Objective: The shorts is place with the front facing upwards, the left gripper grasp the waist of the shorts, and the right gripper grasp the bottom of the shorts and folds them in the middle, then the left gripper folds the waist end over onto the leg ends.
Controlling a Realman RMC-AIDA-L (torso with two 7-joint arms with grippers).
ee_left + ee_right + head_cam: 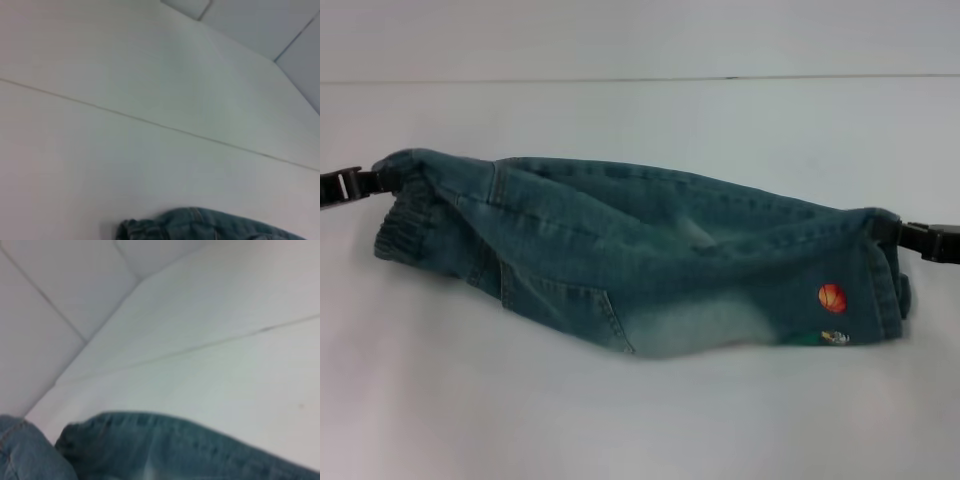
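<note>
The blue denim shorts (640, 250) stretch across the white table (620, 420), folded lengthwise, with the elastic waist (405, 225) at the left and the leg ends (880, 285), marked by an orange ball patch (832, 297), at the right. My left gripper (382, 181) is shut on the waist's upper corner. At the far right, my right gripper (886, 232) is shut on the upper corner of the leg ends. The top edge hangs slack between them; the lower part drapes on the table. A strip of denim (200, 226) shows in the left wrist view, and more denim (175, 445) in the right wrist view.
A thin seam (640, 79) runs across the white table behind the shorts. Nothing else lies on the surface around them.
</note>
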